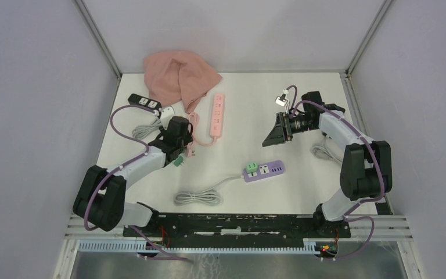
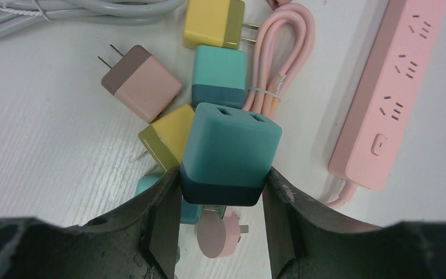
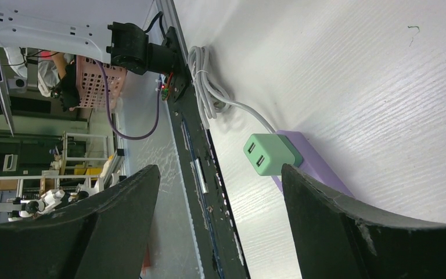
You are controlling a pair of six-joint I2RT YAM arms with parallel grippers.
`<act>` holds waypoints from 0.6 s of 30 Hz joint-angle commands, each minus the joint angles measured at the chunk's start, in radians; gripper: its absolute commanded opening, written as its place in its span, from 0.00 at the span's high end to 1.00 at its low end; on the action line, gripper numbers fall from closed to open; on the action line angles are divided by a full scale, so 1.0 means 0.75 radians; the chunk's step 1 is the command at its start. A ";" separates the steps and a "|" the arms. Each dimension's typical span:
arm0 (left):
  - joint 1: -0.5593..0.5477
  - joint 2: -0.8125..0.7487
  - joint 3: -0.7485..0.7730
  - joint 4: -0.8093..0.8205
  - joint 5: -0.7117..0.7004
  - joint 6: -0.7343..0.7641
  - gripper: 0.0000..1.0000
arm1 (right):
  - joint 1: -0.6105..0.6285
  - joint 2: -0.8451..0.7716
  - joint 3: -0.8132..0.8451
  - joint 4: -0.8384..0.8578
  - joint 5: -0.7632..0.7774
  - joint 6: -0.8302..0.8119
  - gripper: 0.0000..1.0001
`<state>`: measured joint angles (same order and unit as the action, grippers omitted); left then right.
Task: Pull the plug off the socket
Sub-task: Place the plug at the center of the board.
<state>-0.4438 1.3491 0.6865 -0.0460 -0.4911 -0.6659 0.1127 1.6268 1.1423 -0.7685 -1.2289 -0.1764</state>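
**Left full, right empty**

My left claw point(image 2: 220, 200) is clamped on a teal cube-shaped plastic charger point(image 2: 230, 151), above loose coloured chargers point(image 2: 142, 81). My right claw point(image 3: 220, 192) hangs with jaws apart, holding nothing. The mint-green square plug point(image 1: 251, 169) sits in the lilac plastic power strip point(image 1: 270, 170), between my arms.

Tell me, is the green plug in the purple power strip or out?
In. The green plug sits flush on the purple power strip near its cable end; no pins show.
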 commanded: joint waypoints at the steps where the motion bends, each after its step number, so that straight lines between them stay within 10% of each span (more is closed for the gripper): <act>1: 0.013 0.051 0.115 -0.095 -0.104 -0.086 0.87 | -0.007 -0.003 0.062 -0.012 -0.022 -0.040 0.17; 8: 0.028 0.121 0.196 -0.211 -0.174 -0.151 0.79 | -0.005 -0.025 0.065 -0.016 -0.008 -0.048 0.17; 13: 0.038 0.162 0.213 -0.271 -0.228 -0.190 0.44 | -0.005 -0.035 0.063 -0.017 0.004 -0.053 0.17; 18: 0.042 0.190 0.230 -0.308 -0.223 -0.210 0.37 | -0.005 -0.049 0.063 -0.021 0.016 -0.061 0.17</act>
<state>-0.4175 1.4796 0.8093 -0.2493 -0.6029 -0.7605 0.1127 1.6264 1.1461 -0.7849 -1.2118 -0.1993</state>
